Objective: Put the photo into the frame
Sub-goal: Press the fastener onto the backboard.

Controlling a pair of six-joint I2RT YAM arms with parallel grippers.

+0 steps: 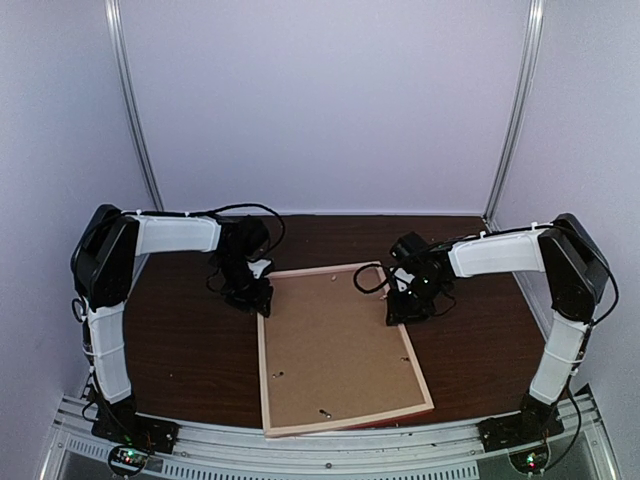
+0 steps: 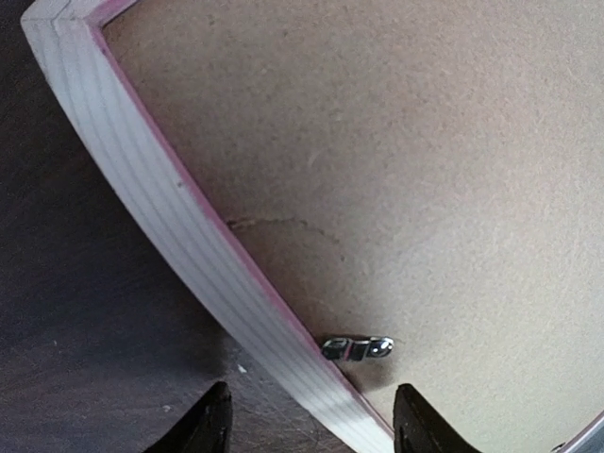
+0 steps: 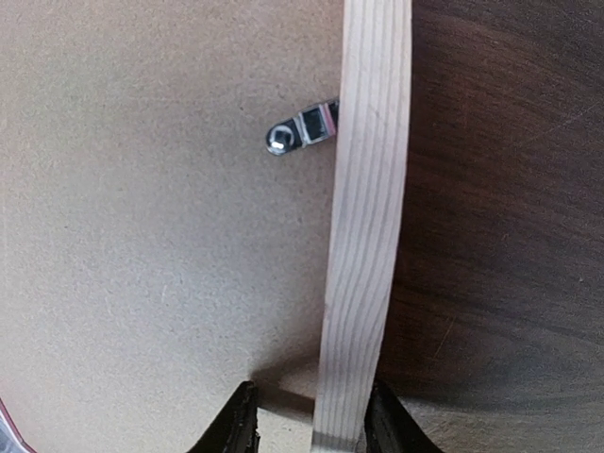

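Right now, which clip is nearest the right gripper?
The clip on the right bar of the frame, just ahead of the right gripper; the only one in its wrist view.

1. The frame (image 1: 263, 360) lies flat mid-table, its bars raised a little above the brown board (image 1: 335, 345) inside it.
2. Bare table (image 1: 190, 350) lies open on the frame's left and right, out to the side walls.
3. The left gripper (image 2: 316, 429) straddles the left bar near the far corner, with slack on the table side.
4. The right gripper (image 3: 316, 425) straddles the right bar, with slack only on the board side.
5. A metal tab (image 2: 357, 348) juts over the board just ahead of each gripper.
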